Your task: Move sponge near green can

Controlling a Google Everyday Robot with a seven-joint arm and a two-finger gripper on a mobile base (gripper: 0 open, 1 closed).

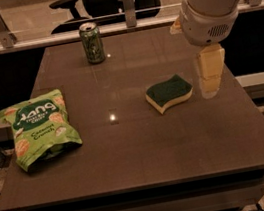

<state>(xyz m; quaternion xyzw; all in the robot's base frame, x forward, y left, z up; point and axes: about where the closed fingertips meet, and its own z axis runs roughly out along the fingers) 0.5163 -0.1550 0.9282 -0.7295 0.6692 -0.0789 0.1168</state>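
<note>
Right of centre, our gripper point(211, 88) hangs just beside the right end of the sponge point(169, 92), not touching it. We cannot tell whether it is released or clenched. The sponge lies flat near the middle of the table point(147, 165), green side up. The green can point(92, 43) stands upright toward the upper left, well apart from it.

We judge three risks:
- Coming down off-centre could clip the sponge's edge and skid it away.
- A shallow hold on soft foam could slip mid-carry.
- Releasing too close could topple the slim can.

The chip bag point(39, 126) lies at far left, off the direct line, and nothing stands between sponge and can.
</note>
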